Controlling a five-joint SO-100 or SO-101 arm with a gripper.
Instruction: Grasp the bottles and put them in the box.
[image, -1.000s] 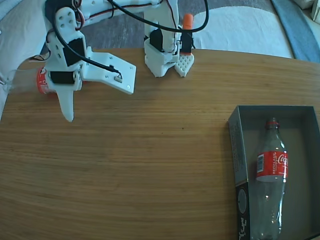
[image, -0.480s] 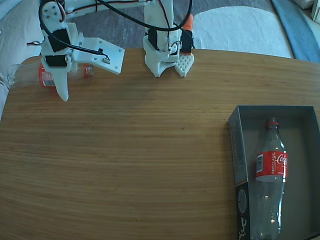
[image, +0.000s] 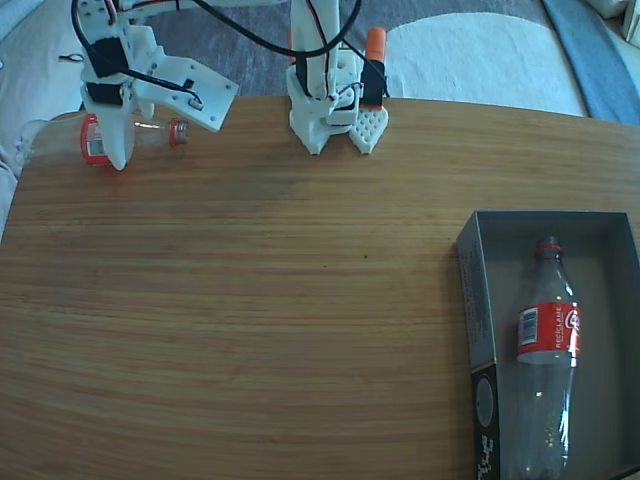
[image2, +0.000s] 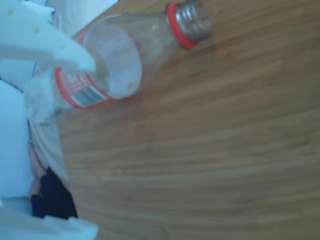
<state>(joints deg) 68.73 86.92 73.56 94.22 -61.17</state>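
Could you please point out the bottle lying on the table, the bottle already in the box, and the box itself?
Bottle on the table (image2: 120, 55): wrist view, on its clear shoulder.
Bottle in the box (image: 547, 335): fixed view, on its red label.
Box (image: 478, 300): fixed view, on its left wall.

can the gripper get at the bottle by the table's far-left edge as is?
Probably yes. The gripper is right over the loose bottle, one finger across its body; nothing else lies near it. Jaws look open.

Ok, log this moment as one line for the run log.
end effector: open, over second bottle at table's far-left edge | first bottle: lying in box | grasp: not yet closed
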